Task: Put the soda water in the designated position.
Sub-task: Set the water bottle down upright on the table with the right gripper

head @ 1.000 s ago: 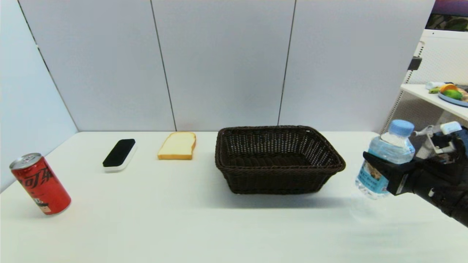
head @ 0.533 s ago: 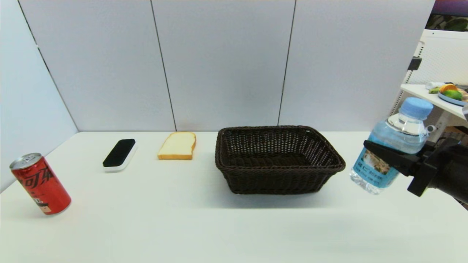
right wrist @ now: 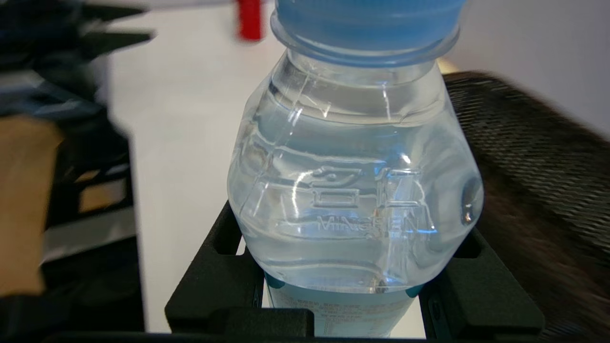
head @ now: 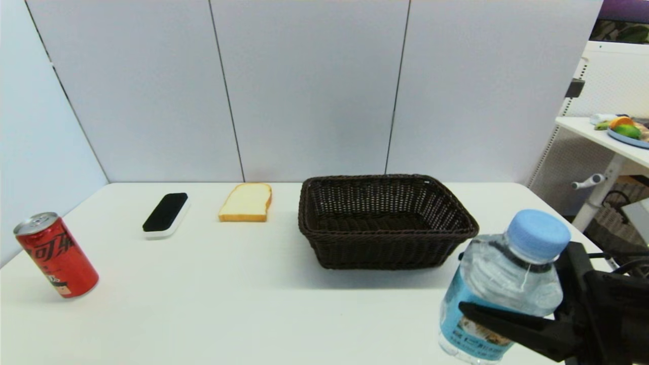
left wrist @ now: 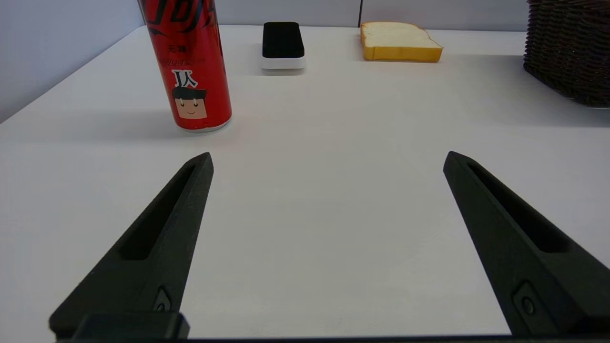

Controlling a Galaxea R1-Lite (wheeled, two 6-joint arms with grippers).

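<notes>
We see the soda water point(head: 499, 289) only in part from the head view: its base runs off the lower edge, so we cannot tell how high it hangs above the white table point(head: 253, 304). The right gripper point(head: 512, 324) pinches it across the blue label, one black finger point(head: 507, 324) crossing the front. Half a second ago the bottle was farther right, beside the wicker basket point(head: 385, 223); now it sits nearer the robot, in front of the basket's right corner. Raised lettering on the bottle's shoulder is visible in the right wrist view. The left gripper point(left wrist: 329, 159) rests low with fingers spread wide, near the red Coca-Cola can point(left wrist: 190, 66); beyond lie an eraser point(left wrist: 283, 45) and a bread slice point(left wrist: 398, 42).
</notes>
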